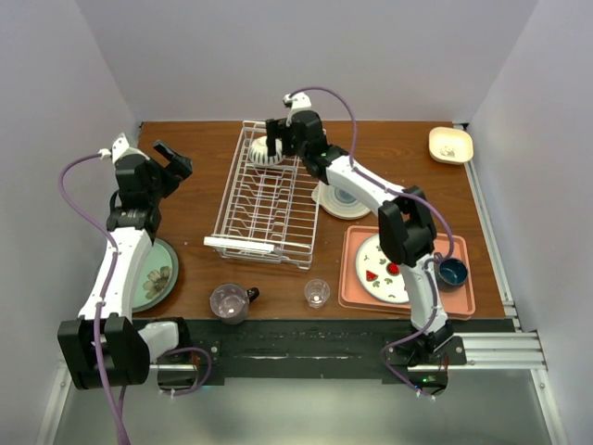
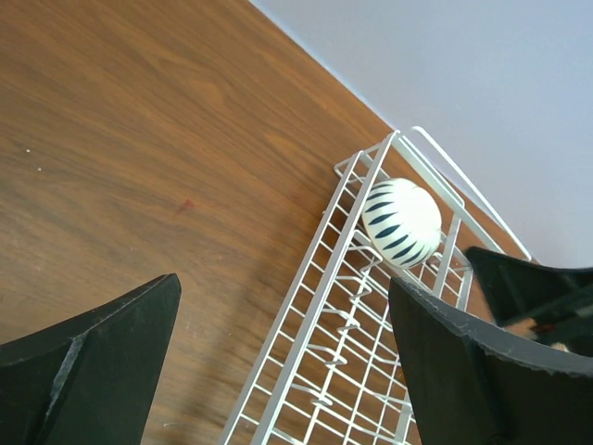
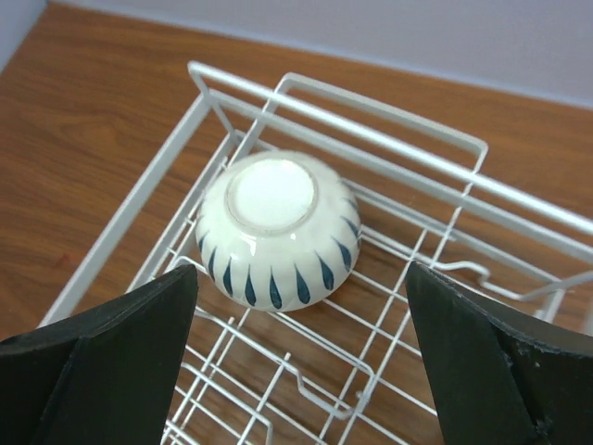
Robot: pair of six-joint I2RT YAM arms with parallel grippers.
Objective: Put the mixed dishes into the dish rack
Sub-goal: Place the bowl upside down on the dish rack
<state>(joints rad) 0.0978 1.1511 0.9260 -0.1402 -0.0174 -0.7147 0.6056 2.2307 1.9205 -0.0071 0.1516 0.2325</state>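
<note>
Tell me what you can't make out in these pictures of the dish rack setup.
Top view: the right arm covers part of the cream plate beside the dish rack.
Top view: the left arm hides part of the green plate.
Top view: marks in the small square dish are too small to read.
Right wrist view: the bowl lies upside down, so its inside is hidden.
</note>
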